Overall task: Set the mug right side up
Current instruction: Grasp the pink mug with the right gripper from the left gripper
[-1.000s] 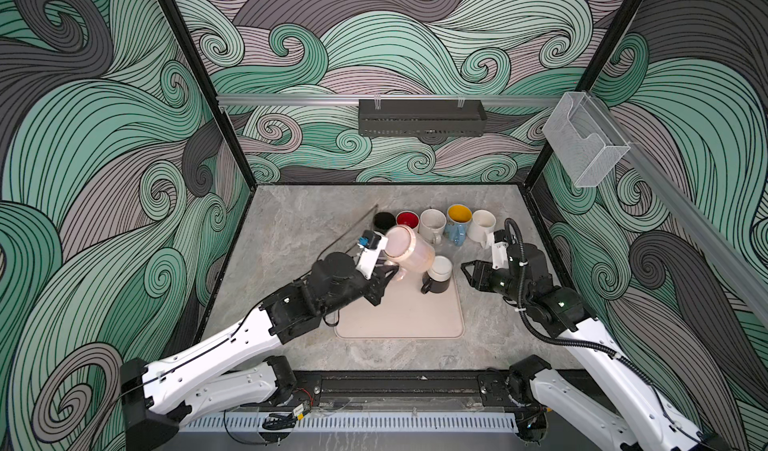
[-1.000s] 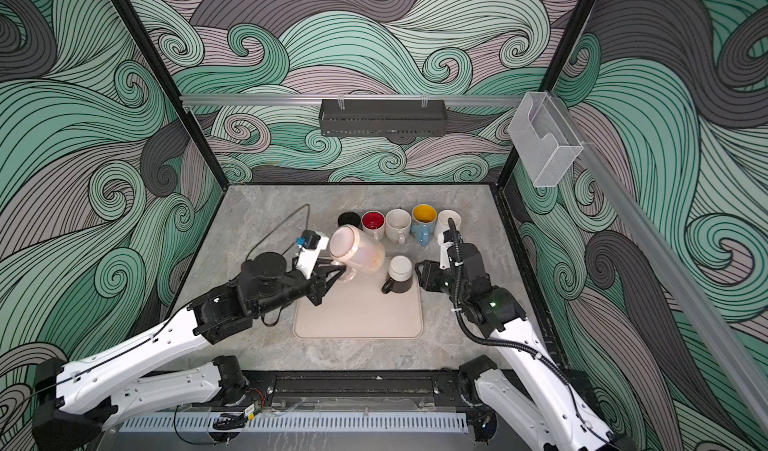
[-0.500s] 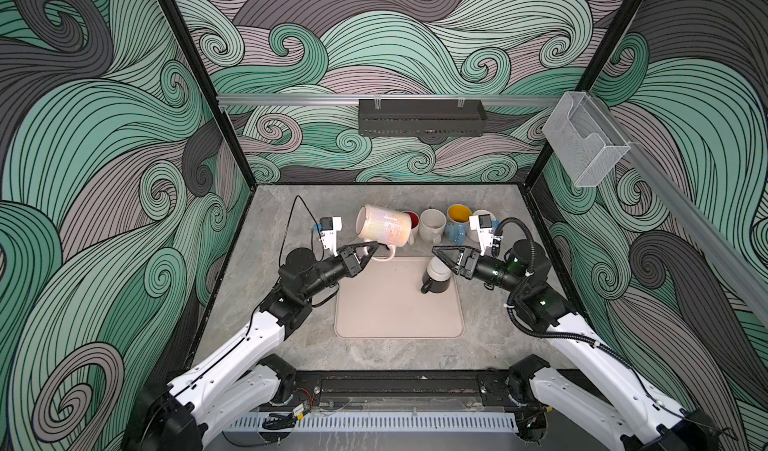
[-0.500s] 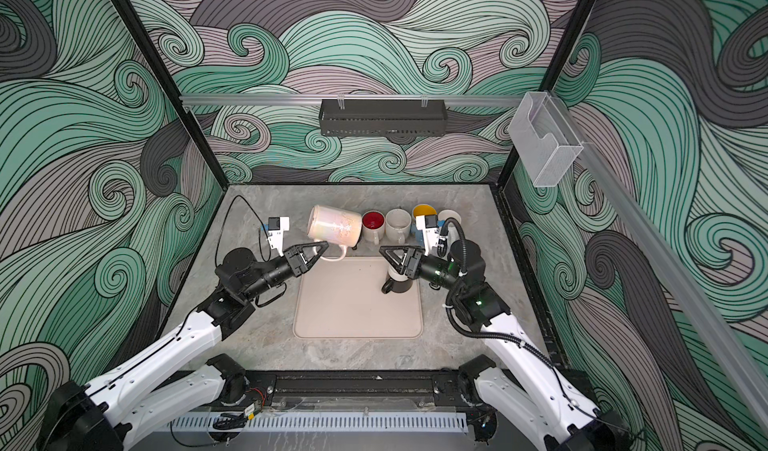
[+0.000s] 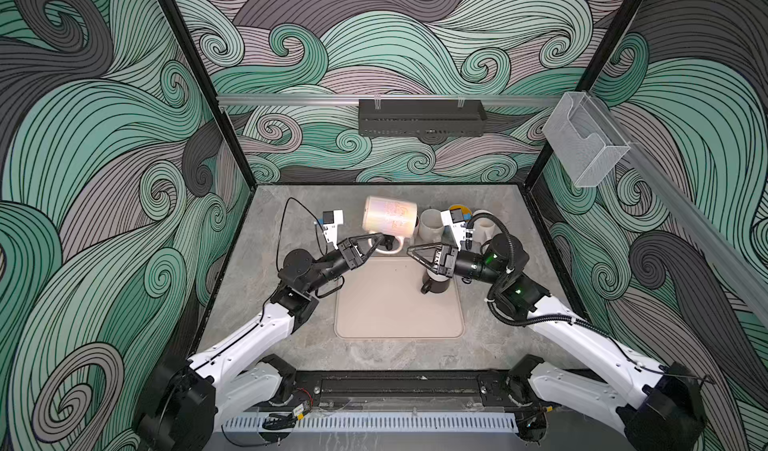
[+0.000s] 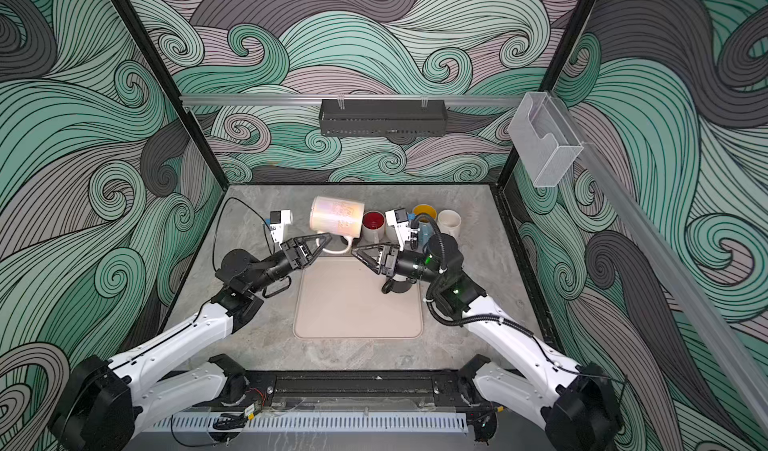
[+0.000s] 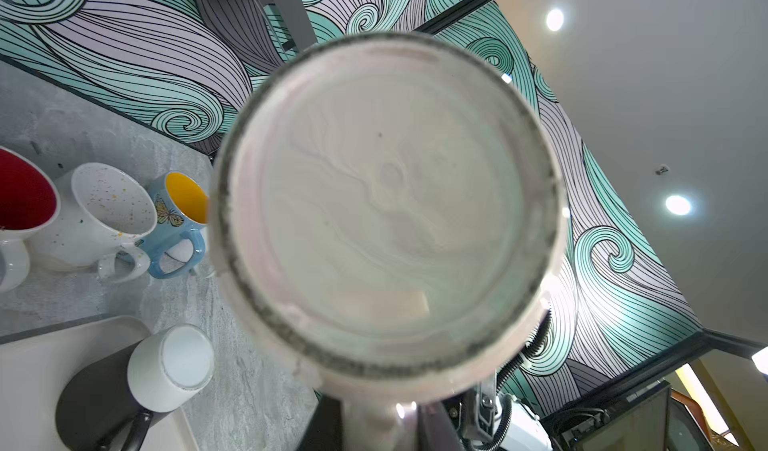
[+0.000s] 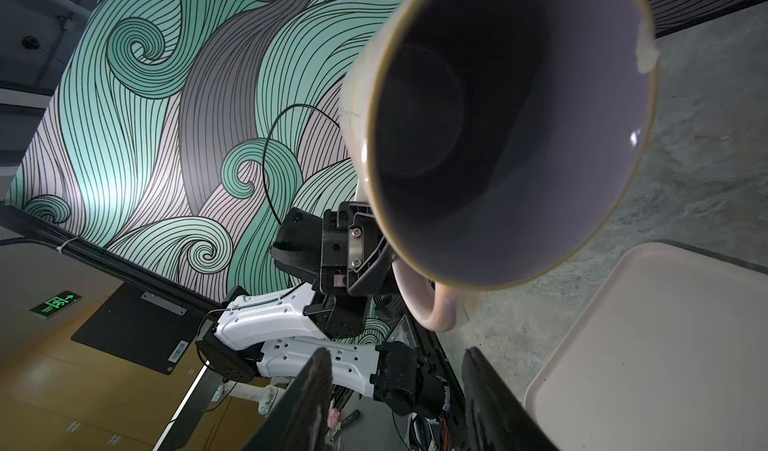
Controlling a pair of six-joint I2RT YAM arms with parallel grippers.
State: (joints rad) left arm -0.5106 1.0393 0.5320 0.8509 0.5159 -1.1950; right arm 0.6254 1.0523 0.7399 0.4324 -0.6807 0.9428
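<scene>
A large cream mug hangs in the air on its side, over the back edge of the beige mat. My left gripper is shut on its handle. The left wrist view is filled by the mug's base. Its dark mouth faces the right arm. My right gripper is open just right of the handle, a little below the mug, touching nothing.
A black mug with a white top stands on the mat's right side, partly under the right gripper. Along the back stand a red-lined mug, a speckled one, a blue butterfly one and a white one.
The left arm has lifted the mug from above the mat toward the back and turned it onto its side. The right gripper has swung in from the right to point at the mug.
</scene>
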